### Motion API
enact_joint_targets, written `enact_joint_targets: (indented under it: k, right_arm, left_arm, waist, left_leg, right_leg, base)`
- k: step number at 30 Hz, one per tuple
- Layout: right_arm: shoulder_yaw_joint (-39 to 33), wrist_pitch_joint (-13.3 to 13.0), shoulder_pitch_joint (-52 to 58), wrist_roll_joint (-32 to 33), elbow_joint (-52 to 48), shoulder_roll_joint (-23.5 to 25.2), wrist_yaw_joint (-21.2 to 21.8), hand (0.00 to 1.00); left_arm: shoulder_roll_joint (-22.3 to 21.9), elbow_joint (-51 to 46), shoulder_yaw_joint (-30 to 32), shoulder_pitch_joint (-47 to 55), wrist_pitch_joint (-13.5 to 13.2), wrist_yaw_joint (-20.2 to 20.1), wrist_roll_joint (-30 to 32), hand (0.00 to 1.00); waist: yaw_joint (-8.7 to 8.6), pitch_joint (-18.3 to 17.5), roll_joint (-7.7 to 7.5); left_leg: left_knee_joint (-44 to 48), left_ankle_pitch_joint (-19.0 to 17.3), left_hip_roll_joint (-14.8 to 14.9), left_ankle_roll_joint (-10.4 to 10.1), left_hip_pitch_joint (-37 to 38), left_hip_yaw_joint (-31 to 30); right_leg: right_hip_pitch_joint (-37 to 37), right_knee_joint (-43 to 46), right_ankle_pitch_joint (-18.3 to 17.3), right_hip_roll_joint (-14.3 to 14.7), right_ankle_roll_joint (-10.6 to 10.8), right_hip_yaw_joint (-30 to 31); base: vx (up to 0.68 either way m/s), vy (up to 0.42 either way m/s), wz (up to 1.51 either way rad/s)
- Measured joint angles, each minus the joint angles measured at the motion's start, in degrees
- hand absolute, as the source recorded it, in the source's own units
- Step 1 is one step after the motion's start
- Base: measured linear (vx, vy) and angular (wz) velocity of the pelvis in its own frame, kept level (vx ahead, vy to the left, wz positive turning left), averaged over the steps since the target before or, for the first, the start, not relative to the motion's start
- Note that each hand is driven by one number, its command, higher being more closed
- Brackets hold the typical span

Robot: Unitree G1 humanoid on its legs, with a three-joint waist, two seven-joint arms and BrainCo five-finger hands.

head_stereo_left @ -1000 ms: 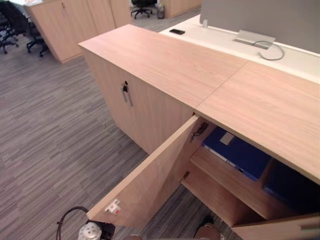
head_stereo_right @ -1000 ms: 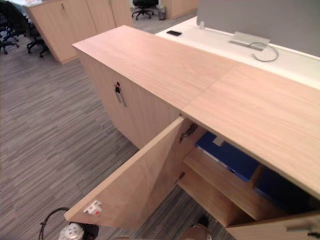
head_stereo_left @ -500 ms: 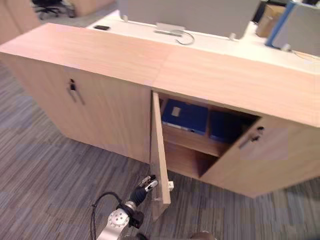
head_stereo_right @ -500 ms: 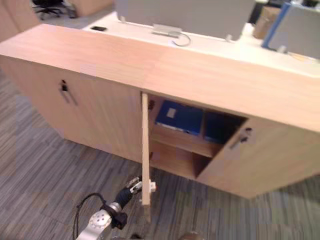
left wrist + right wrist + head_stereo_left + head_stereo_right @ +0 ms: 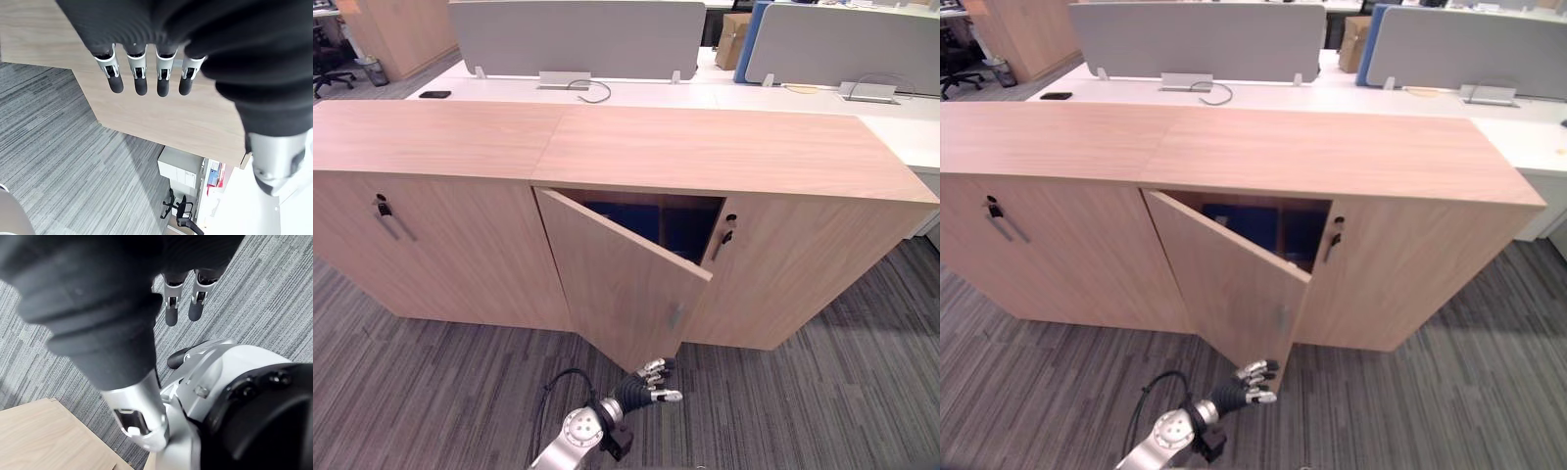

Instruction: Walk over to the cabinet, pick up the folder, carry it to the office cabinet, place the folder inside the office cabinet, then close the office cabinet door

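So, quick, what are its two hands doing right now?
Left hand: open, holding nothing, by the cabinet door.
Right hand: open, holding nothing.

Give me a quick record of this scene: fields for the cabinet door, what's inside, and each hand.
door: left door of the office cabinet partly open, swung outward
inside: blue folders visible through the gap
left hand: fingers straight, by the door's lower corner; contact unclear
right hand: fingers relaxed, over the carpet, holding nothing

grey striped carpet (image 5: 803, 411); white desk (image 5: 656, 95), grey dividers (image 5: 578, 34), black phone (image 5: 434, 94), cardboard box (image 5: 734, 34).
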Motion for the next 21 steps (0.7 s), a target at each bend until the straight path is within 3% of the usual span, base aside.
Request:
enact_joint_targets:
  k: [9,12,19,21]
  right_arm:
    - [0.51,-0.02,-1.75,-0.54,-1.05,0.69,-0.28,0.00]
    - [0.48,-0.02,-1.86,-1.55,-1.08,0.78,-0.79,0.00]
    - [-0.53,-0.01,-1.88,-1.59,-1.41,1.14,-1.39,0.00]
    - [-0.61,-0.03,-1.69,-1.56,-2.29,1.54,-1.76,0.00]
  left_arm:
    - [0.44,3.03,2.21,-0.71,0.00,1.08,0.66,0.00]
    - [0.29,6.83,6.36,-3.54,-0.02,4.07,4.89,0.00]
    - [-1.59,11.88,16.54,-4.74,-1.38,9.94,7.93,0.00]
    - [-4.85,20.28,24.34,-4.79,-2.84,15.87,7.58,0.00]
  waist:
    - [-0.25,-0.78,0.34]
    - [-0.49,-0.89,0.41]
    - [-1.02,-1.37,0.74]
    - [-1.06,-1.41,0.74]
  left_leg:
    - [0.00,0.05,-0.04,0.01,-0.01,0.21]
    - [-0.10,0.14,-0.03,-0.01,0.12,0.69]
    - [-0.25,0.47,0.09,-0.20,0.23,1.08]
    - [-0.22,0.62,0.43,-0.37,0.30,1.06]
  right_leg:
    - [0.18,-1.19,0.88,0.33,-0.15,0.27]
    - [0.11,-1.87,1.26,0.56,-0.51,0.81]
    - [0.42,-3.58,2.48,1.28,-0.86,1.14]
    - [0.83,-4.46,2.72,1.86,-1.10,1.06]
  base:
    - [0.00,-0.019,-0.02]
    - [-0.01,-0.025,-0.08]
    - [0.01,-0.022,-0.04]
    - [0.00,-0.047,-0.01]
